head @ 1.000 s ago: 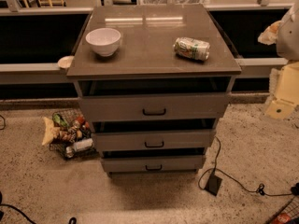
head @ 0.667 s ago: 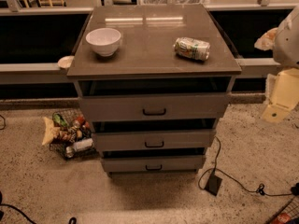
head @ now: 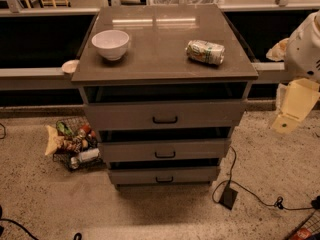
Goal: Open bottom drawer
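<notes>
Well, the gripper (head: 292,109) hangs off past the right edge of the table (head: 165,71), well apart from the bottom drawer (head: 164,175).

That drawer is the lowest of three grey fronts, just above the floor, under the middle drawer (head: 165,150) and top drawer (head: 165,115), its small black handle in plain view. The gripper is open. On top, a white bowl (head: 111,44) stands near the left edge and a can (head: 205,52) lies near the right edge. A wire basket (head: 72,145) of snacks sits on the floor left of the drawers; a black cable (head: 245,190) trails at the right.
</notes>
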